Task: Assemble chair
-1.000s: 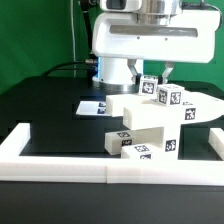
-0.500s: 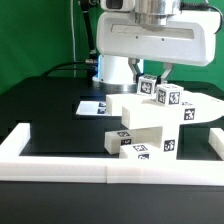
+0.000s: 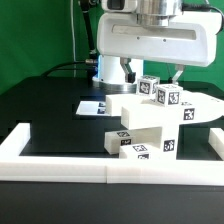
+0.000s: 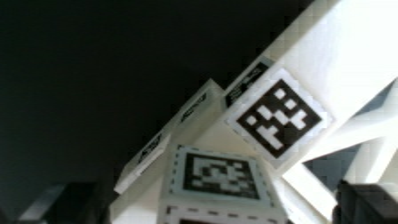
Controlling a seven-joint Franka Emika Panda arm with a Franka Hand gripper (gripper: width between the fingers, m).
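Note:
The chair point(image 3: 150, 125) is a stack of chunky white tagged blocks at the exterior view's right, near the front wall. Two small tagged cube-like pieces point(image 3: 149, 86) point(image 3: 169, 97) sit on top of it. My gripper point(image 3: 157, 72) hangs just above these top pieces, with its jaws spread apart and a finger on either side of the left cube. In the wrist view a white tagged piece point(image 4: 267, 115) rises between the two dark fingers point(image 4: 71, 205). There is a gap on each side, so my gripper point(image 4: 217, 205) is open around it, not pressing on it.
The marker board point(image 3: 95, 105) lies flat on the black table left of the chair. A low white border wall point(image 3: 60, 165) runs along the front and sides. The robot's white base point(image 3: 110, 60) stands behind, in front of a green backdrop.
The jaws have spread: the finger on the exterior view's right moved outward, away from the top cube. The chair parts have shifted slightly left.

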